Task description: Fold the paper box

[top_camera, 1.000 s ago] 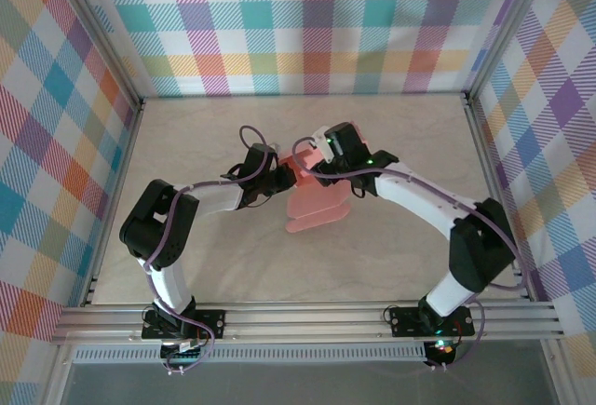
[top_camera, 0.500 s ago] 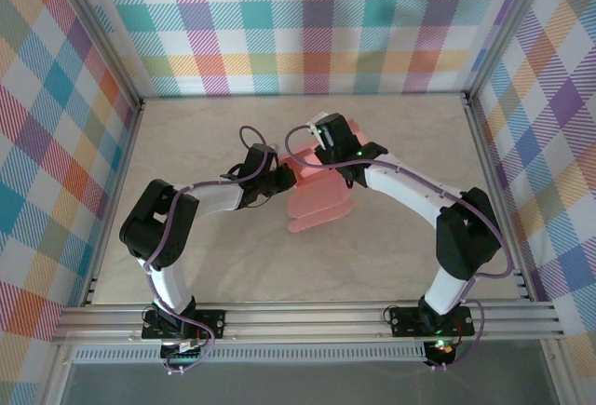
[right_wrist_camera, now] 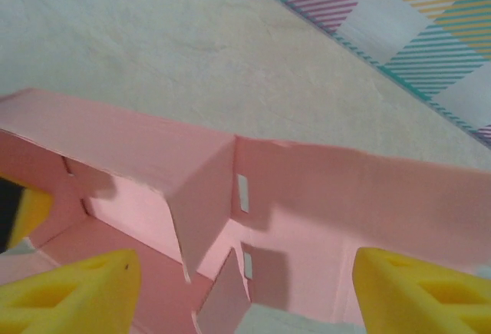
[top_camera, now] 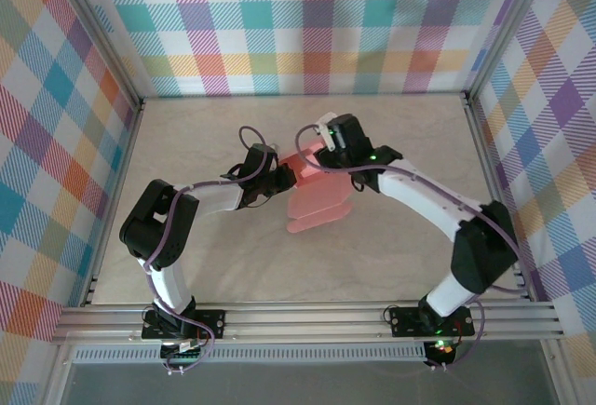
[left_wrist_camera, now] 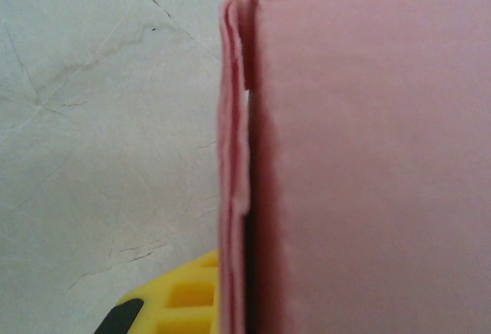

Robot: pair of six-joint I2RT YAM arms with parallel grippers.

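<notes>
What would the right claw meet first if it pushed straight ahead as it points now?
Probably the paper box: its slotted pink wall stands just ahead of the open right claw, nearer than the table. Depth is unclear.

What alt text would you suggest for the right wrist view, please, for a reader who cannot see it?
A partly folded salmon-pink paper box, its walls raised and small slots cut near an inner corner, is seen between the spread yellow fingers of the right end effector. Behind it lie the pale table and a plaid wall.
</notes>
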